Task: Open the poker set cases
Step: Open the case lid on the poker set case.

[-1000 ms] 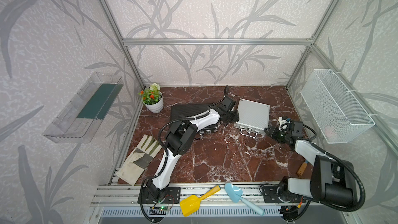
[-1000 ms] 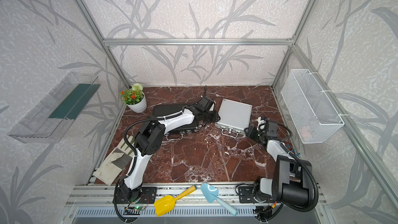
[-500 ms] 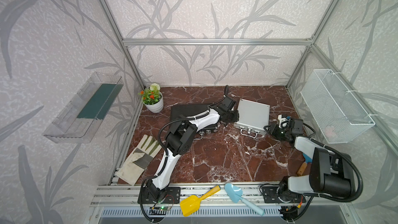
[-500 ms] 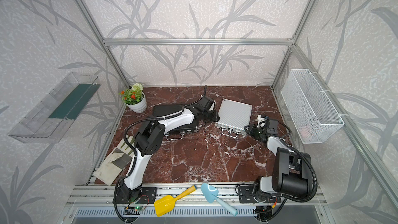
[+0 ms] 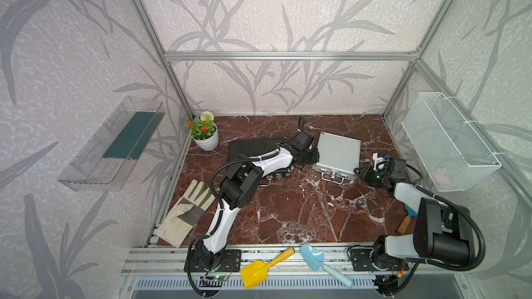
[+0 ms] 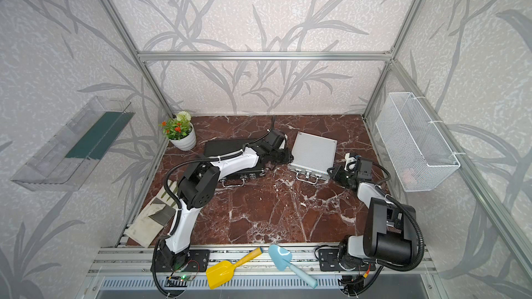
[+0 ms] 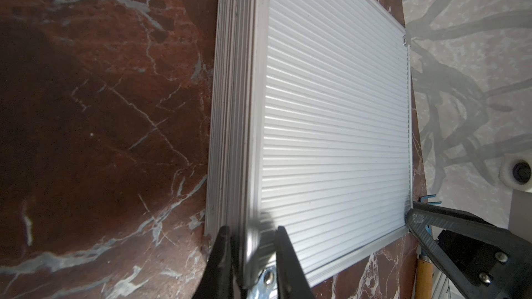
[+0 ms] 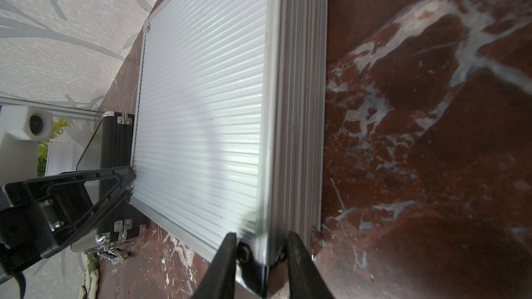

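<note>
**A:** Where have the cases ended up?

**B:** Both lie flat toward the back of the marble table (image 5: 288, 211). The wider black case (image 5: 253, 148) is on the left, partly under the left arm. The silver case (image 5: 338, 151) sits just beside it, angled a little. Both lids look down.

**A:** And the arms?

**B:** Both are on the silver one, at its two front corners. The left end effector (image 7: 250, 229) is drawn in narrow, with a finger on either side of its corner and nipping it. The right end effector (image 8: 260, 235) has the opposite front corner pinched the same way.

**A:** So it's steadied, not opened?

**B:** That's how I read it. The handle (image 5: 334, 178) faces front with the latches (image 5: 324, 169) beside it. I can't tell from here whether they're sprung.

**A:** How would you go about it?

**B:** A grip that spans both lid and base will hold it shut. I'd keep one end effector pinning the base only and free the other. That one should flick each latch, then lift the front edge slowly so the lid swings on the back hinge and the case doesn't skate on the marble.
</note>
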